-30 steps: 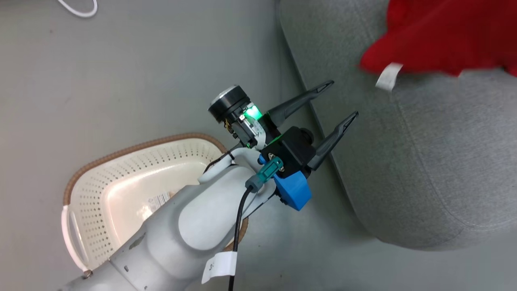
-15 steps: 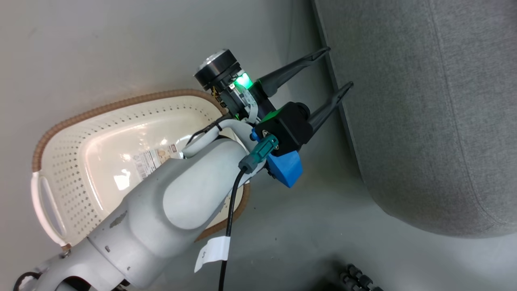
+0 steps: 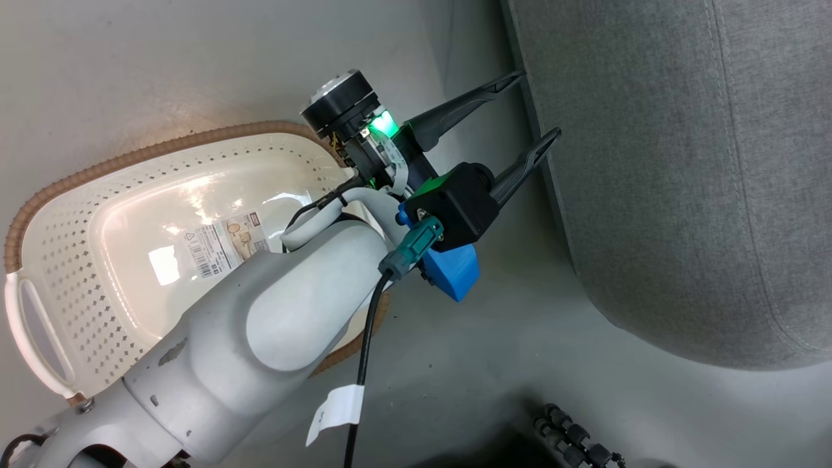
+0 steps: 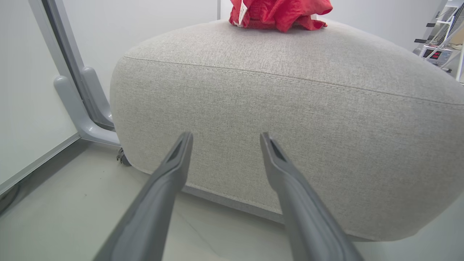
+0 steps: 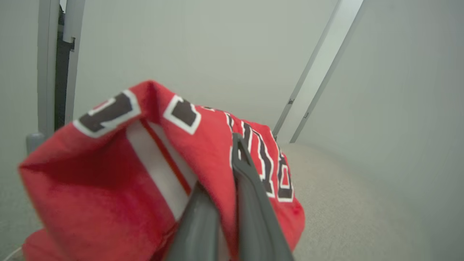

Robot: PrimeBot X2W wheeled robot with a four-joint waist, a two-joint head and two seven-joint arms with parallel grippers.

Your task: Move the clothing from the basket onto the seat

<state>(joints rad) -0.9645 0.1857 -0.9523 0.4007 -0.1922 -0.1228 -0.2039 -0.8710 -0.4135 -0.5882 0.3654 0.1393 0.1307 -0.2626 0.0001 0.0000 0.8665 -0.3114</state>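
— Grey floor [image 3: 162, 58], smooth with a dull sheen; pale wall panels behind. What stands on it?
— Basket [image 3: 71, 214]: cream plastic, punched with holes, brown braided rim, white side handle. It sits on the floor near the seat [image 3: 682, 162]. Printed label [image 3: 224, 244] on its bottom. The left forearm crosses over its near end.
— The seat?
— Large, grey woven cloth, rounded corners, stitched seam running along the edge.
— Clothing?
— Red heap [image 4: 279, 12] on top of the seat, toward the far side in the left wrist view. Crumpled, with a white tag [image 4: 241, 11] hanging at its left. The right wrist view gives the jersey [image 5: 108, 188]: red, black letters edged in white, a white band with a thin red stripe. It hangs over the seat cushion. Cannot tell whether its lower folds touch the cloth.
— Pincers?
— Left pincer [image 3: 539, 103]: fingers well apart, nothing between them, pointed at the seat's side, low near the floor. Right pincer [image 5: 217, 161]: fingers together, clamped on a fold of the jersey.
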